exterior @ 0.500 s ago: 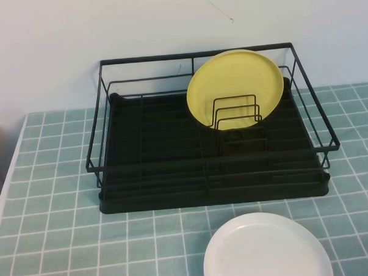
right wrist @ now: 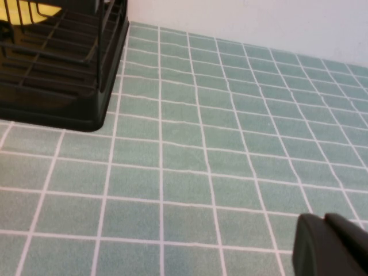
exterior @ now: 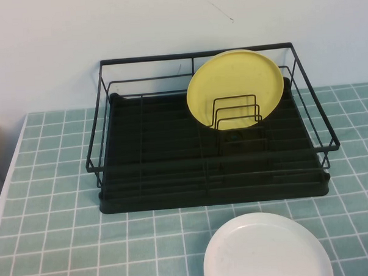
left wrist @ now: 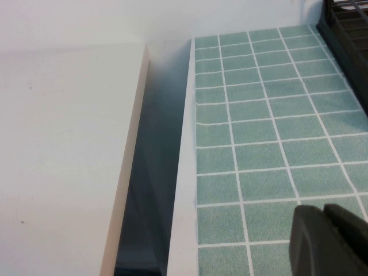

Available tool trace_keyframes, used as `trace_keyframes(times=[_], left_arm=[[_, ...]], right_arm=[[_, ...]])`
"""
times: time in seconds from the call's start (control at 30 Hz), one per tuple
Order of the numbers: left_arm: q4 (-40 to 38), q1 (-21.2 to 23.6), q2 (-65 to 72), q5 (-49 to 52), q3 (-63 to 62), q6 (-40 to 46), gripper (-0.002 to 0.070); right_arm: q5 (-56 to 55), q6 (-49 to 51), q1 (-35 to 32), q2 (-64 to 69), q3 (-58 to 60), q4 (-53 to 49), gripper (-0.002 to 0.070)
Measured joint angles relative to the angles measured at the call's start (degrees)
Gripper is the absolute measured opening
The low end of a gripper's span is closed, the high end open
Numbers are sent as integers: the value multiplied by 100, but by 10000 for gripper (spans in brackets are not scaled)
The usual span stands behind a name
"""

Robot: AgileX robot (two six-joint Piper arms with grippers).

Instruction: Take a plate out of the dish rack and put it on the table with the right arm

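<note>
A: What is the high view showing?
B: The plate (exterior: 235,87) is standing on edge in the rack (exterior: 209,150), leaning behind the wire dividers toward the back right. A white plate (exterior: 266,248) is lying on the table (exterior: 54,241) just in front of the rack. Neither arm is showing there.

A: And the left wrist view?
B: The left gripper (left wrist: 328,240) is hanging over the tiles near the table's white edge, well apart from the rack's corner (left wrist: 351,23). Only a dark tip is showing, but the gripper is closed.

A: The right wrist view?
B: The right gripper (right wrist: 329,246) is hovering over bare tiles, apart from the rack's corner (right wrist: 63,75), where a bit of the yellow plate (right wrist: 40,9) is peeking through. Grip state: closed.
</note>
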Motion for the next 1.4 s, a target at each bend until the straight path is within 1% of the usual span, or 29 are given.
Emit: trace_keyframes(times=[0.3,0.43,0.53,0.63,0.7,0.77,0.83,0.93,1.1,1.4], left_arm=[[0,0,0,0,0,0,-3],[0,0,0,0,0,0,-3],[0,0,0,0,0,0,-3],[0,0,0,0,0,0,-3],[0,0,0,0,0,0,-3],[0,0,0,0,0,0,-3],[0,0,0,0,0,0,-3],[0,0,0,0,0,0,-3],[0,0,0,0,0,0,-3],[0,0,0,0,0,0,-3]], right_arm=[[0,0,0,0,0,25,-1],[0,0,0,0,0,448,-1],[0,0,0,0,0,1408,-1],[25,0,0,0,35,3119,-1],[25,0,0,0,35,4456,-1],[-37,12,0,0,35,5311,-1],[-119,12,0,0,35,5817,-1],[-193,-110,0,0,35,6008,-1],[-248,-935,0,0,35,5997,-1],[-238,-1705,0,0,35,5989,-1]])
